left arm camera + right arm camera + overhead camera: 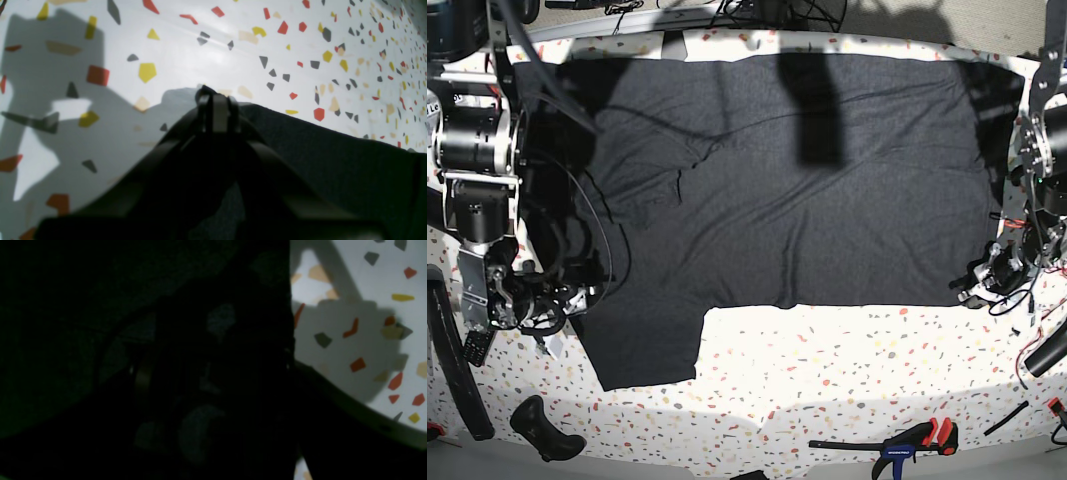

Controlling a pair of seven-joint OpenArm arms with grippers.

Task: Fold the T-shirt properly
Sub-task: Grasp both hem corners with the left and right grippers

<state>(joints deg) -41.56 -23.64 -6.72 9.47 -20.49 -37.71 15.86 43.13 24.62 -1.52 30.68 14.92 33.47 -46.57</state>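
The white speckled terrazzo table carries the big dark charcoal-grey fabric T-shirt, spread flat, plain side up, one sleeve hanging toward the front edge. Left gripper — clenched on the T-shirt's hem corner. Right gripper sits at the sleeve side — open, holding nothing.

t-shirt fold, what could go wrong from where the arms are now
1. The left gripper is shut on the T-shirt's corner; if it lifts alone, the cloth may drag askew or bunch.
2. The right wrist view is almost black with fabric, and the right gripper is open with no hold by the sleeve yet; it could pull up nothing.
3. Creases near the upper left could get folded in.
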